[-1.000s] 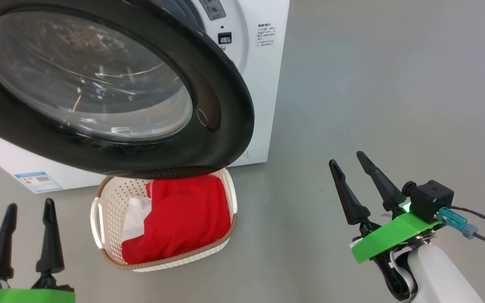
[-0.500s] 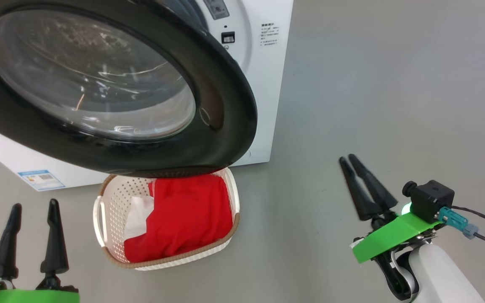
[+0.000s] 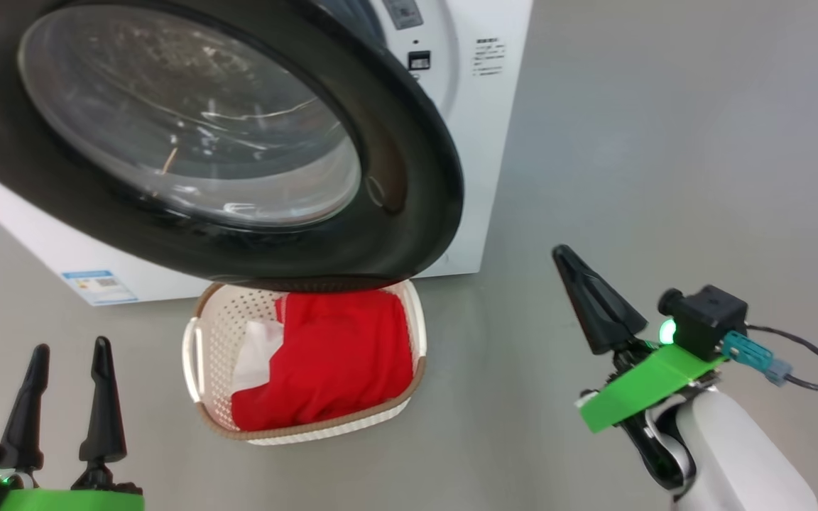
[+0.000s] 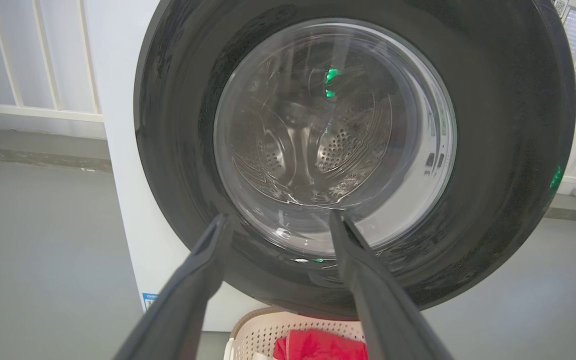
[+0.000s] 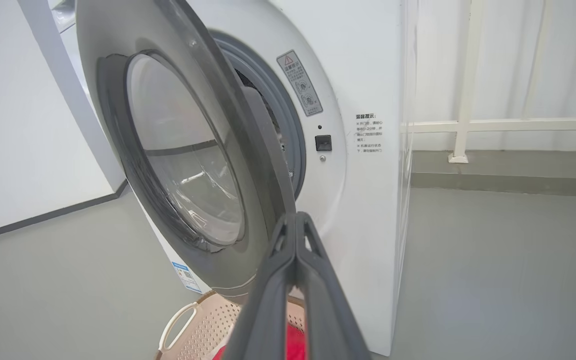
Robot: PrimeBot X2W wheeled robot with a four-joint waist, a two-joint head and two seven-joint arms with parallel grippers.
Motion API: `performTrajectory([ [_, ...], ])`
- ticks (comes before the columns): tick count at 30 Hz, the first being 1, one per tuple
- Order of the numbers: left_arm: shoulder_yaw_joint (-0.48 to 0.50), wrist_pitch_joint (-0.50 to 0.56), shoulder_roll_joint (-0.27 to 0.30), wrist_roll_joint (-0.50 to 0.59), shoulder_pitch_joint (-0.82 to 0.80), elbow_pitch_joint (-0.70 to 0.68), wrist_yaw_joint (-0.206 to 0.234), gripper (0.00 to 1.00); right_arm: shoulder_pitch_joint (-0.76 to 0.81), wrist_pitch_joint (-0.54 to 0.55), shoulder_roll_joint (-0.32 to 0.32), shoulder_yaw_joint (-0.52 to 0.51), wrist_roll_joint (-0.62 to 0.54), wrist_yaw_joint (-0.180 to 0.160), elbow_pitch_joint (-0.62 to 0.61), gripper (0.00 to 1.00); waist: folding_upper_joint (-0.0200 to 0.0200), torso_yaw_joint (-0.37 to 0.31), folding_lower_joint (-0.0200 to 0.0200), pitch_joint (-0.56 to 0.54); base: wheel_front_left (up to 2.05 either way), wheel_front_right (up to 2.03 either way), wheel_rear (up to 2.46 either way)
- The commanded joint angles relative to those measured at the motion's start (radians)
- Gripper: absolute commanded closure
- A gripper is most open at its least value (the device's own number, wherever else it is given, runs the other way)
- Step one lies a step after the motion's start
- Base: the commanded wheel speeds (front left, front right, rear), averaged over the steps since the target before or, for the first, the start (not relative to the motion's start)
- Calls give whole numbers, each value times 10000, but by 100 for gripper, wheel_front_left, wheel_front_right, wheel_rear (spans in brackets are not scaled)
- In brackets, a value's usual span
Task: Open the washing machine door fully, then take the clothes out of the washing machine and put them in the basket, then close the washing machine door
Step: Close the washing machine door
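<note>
Door [image 3: 395, 177] is hanging wide open, with the clothes [image 3: 338, 362] sitting in the basket [image 3: 199, 341] right under it.
Right gripper [image 3: 564, 254] is pressed together and empty, left gripper [image 3: 71, 345] is spread. I'm guessing a push on that glossy edge is risking a slip onto the glass [image 3: 189, 128], or it only half-latching against the washer [image 3: 494, 142].

The washing machine door [image 3: 416, 191], cut off at the head view's top and left edges, hides the far end of the basket [image 3: 217, 341]; the red jersey [image 3: 338, 362] covers most of the white cloth [image 3: 256, 358].
</note>
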Motion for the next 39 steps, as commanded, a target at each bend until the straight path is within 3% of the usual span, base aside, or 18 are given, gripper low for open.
performTrajectory([
  [1,377,-122,163,91,-230,-179,-57,0,-240,-119,-47,262,32,16,-235,100,0,125,0,29,0,0,0],
  [18,185,-122,67,67,-560,-85,-183,0,-1878,-119,-378,1907,241,16,425,100,0,1098,0,623,0,0,0],
  [39,-138,-122,187,-246,-1166,28,-207,0,-3737,-119,-1196,2660,428,16,1652,100,0,2032,0,1677,0,0,0],
])
